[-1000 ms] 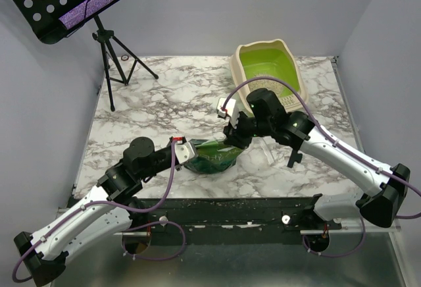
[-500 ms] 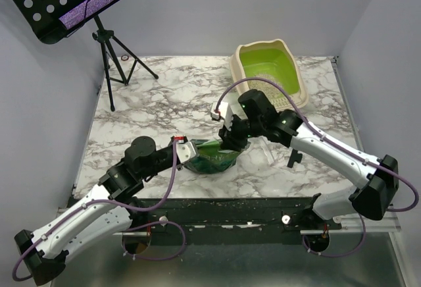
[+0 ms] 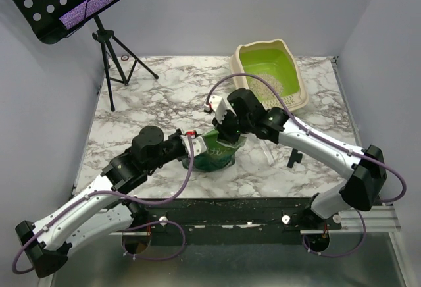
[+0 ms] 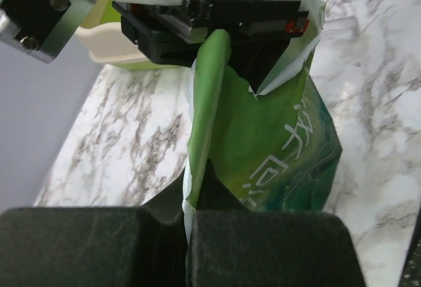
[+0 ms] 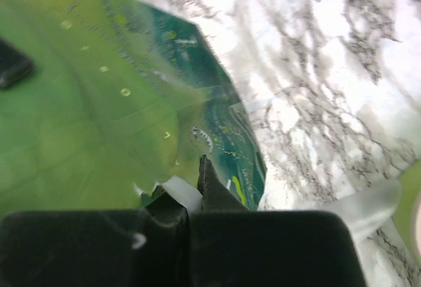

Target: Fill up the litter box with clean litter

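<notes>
Top external view: the green bag (image 3: 212, 157) stands upright on the marble table (image 3: 164, 89) a little below the centre of the frame, held from two sides. The left gripper (image 3: 191, 143) comes in from the lower left and meets the bag's left edge. The right gripper (image 3: 227, 137) reaches down from the right onto the bag's top.

In the left wrist view the left arm's two dark fingers (image 4: 164, 201) fill the bottom of the frame. They are pressed together with only the thin folded edge of the bag between them, and the bag rises from that pinch toward the top of the frame. There the right gripper's black body clamps the upper end of the same fold, beside a torn, white-lined flap.

In the right wrist view that arm's fingers (image 5: 210, 191) sit at bottom centre, drawn together with no gap showing and a torn white strip of the bag's mouth nipped between them. The bag's green and teal panel spreads across the left of the frame.

The litter box (image 3: 241, 58) sits at the upper right of the top view, near the table's far right corner and well apart from the bag. The clean litter (image 3: 268, 88) lies as a pale patch on its lime-green floor, toward the near end. A black music stand (image 3: 72, 0) fills the upper left, its tripod legs at the table's far left corner.
</notes>
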You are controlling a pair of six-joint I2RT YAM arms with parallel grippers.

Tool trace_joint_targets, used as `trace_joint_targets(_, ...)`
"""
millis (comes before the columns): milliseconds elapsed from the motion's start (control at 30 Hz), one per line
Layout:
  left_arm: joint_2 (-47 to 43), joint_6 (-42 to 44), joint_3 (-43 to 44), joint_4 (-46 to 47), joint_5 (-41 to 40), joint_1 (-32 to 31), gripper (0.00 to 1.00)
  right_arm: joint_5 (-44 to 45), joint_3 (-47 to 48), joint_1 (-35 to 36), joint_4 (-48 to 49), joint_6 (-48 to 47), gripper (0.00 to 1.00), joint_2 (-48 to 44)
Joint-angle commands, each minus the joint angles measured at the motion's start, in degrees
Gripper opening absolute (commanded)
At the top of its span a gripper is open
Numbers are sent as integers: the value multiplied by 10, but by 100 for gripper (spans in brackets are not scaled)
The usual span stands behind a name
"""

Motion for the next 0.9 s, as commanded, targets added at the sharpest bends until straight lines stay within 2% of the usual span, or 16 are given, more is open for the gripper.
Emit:
trace_joint_targets(0,26,148,69,-2,-90,2,0,116,59,-2,63,95,0,33)
trace_joint_targets(67,41,179,100,-20,-74,23,0,142,83,-2,71,130,0,41)
trace_joint_targets(233,72,200,192,-67,34,117,0,180,121,-1,81,188,0,44)
trace_joint_targets(400,89,206,212,-108,73,147,0,230,108,2,96,226,0,28)
trace_joint_targets(600,79,154,130,-55,99,154,0,201,93,1,100,244,0,52)
trace_joint_targets(733,41,82,12,54,77,154,0,193,73,1,116,245,0,77)
trace_joint_targets(767,29,67,-11,76,71,153,0,194,71,1,118,244,2,79)
trace_joint_targets(867,-12,69,-70,110,70,152,0,194,73,2,120,225,21,81)
